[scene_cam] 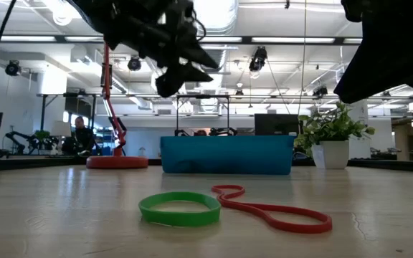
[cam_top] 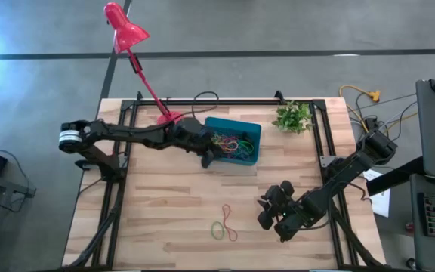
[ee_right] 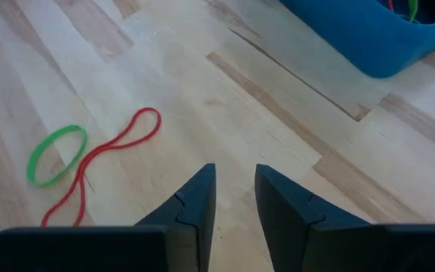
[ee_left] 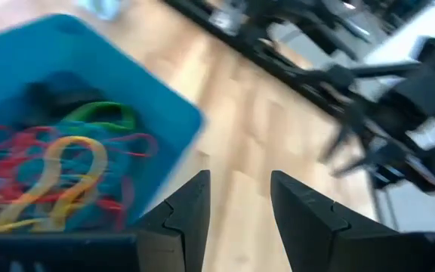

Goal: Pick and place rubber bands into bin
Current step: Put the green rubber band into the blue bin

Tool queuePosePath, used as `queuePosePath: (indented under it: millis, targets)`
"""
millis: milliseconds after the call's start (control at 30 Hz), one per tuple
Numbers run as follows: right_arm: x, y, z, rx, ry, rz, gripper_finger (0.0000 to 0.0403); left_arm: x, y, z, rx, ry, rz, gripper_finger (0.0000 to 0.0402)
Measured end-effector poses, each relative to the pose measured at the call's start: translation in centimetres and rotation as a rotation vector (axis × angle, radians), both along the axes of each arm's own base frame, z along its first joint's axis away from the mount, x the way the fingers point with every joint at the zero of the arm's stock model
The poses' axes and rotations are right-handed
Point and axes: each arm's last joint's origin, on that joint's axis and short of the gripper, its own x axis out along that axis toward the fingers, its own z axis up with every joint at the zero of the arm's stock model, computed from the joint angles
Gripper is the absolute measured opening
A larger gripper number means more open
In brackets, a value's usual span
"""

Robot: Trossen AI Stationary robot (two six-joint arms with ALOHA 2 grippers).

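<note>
The red band (cam_top: 229, 221) and green band (cam_top: 217, 230) are lying just left of the right gripper (cam_top: 270, 209), its jaws parted and empty, nearer than the left gripper (cam_top: 211, 159), likewise parted over the bin (cam_top: 252, 131)

Teal-blue bin (cam_top: 249, 132) holding a tangle of red, yellow, green and orange rubber bands (cam_top: 231, 143). On pale, streaked wood-plank table (cam_top: 165, 219): one bright green band (ee_right: 56, 154), one red band (ee_right: 112, 159) twisted in a figure-eight. Lamp (cam_top: 127, 34) pink-red throughout. Potted plant (cam_top: 293, 116) green, pot white. Arms dark.
</note>
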Motion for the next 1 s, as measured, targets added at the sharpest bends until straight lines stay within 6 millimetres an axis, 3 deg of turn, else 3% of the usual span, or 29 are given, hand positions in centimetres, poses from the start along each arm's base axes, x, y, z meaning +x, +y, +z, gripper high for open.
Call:
queuePosePath:
  millis: [300, 433, 633, 867, 1000]
  targets:
    - [1.1, 1.0, 0.3, -0.001, -0.072, 0.102, 0.0087, -1.0, -6.7, 1.7, 0.045, -0.042, -0.226, 0.0124]
    - [2.4, 2.1, -0.1, -0.044, -0.127, 0.229, 0.0096, -2.9, -10.5, 1.3, 0.082, 0.059, -0.381, 0.0124]
    - [4.2, 3.3, -1.9, -0.024, -0.117, 0.424, 0.0107, -5.7, -15.3, -1.3, 0.17, 0.22, -0.465, 0.0124]
    - [6.5, 3.8, -4.0, 0.174, -0.129, 0.525, 0.0114, -7.7, -17.5, -4.3, 0.215, 0.277, -0.394, 0.0124]
    - [8.6, 4.7, -3.8, 0.125, -0.142, 0.6, 0.0113, -8.2, -18.0, -5.3, 0.178, 0.231, -0.386, 0.0124]
